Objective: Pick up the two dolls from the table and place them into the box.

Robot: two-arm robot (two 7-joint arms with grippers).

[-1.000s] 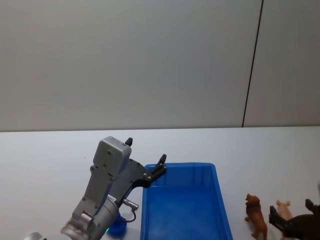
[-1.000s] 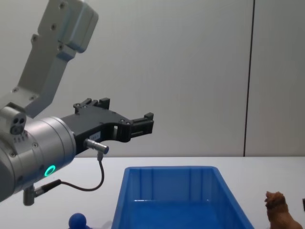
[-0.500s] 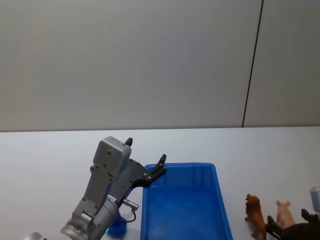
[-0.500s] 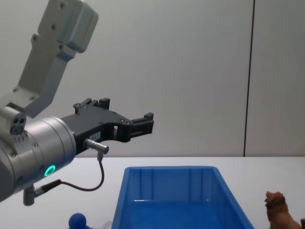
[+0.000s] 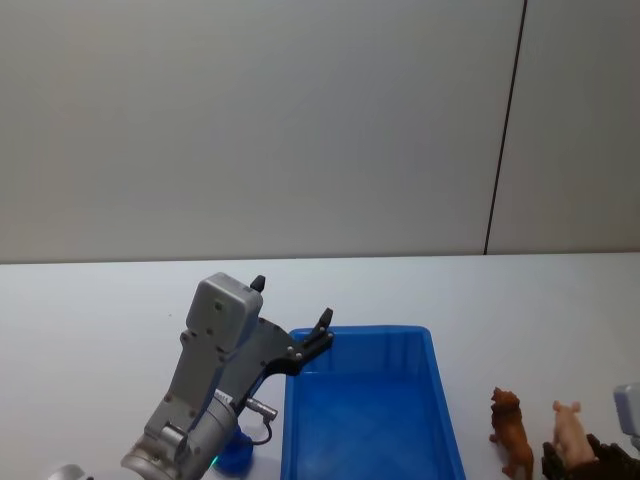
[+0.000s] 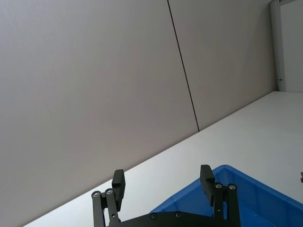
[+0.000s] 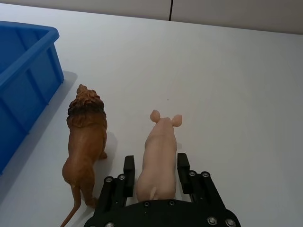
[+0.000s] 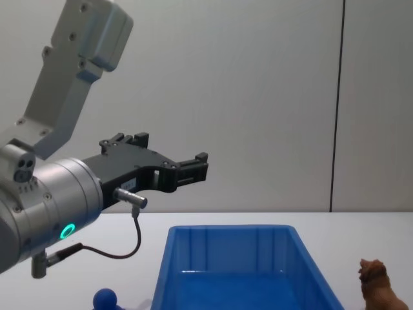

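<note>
Beside the pig [image 7: 158,156], lion [image 7: 86,137] flanks right pincer [image 7: 155,175].

The blue figure [image 8: 105,298] is cut by the chest view's lower edge (only its round head shows), and the left arm hides most of it in the head view

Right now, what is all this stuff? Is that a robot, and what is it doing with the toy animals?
Yes, it's a robot with two arms, and each arm ends in a gripper, like a two-fingered hand. Cameras sit on its head, its chest and both wrists. A blue box stands on a white table. The left gripper hangs open in the air above the box's left corner. The right gripper is down at the table, its open fingers on either side of the pink pig, not squeezing yet. A brown lion stands next to the pig, and a little blue figure sits left of the box.
</note>
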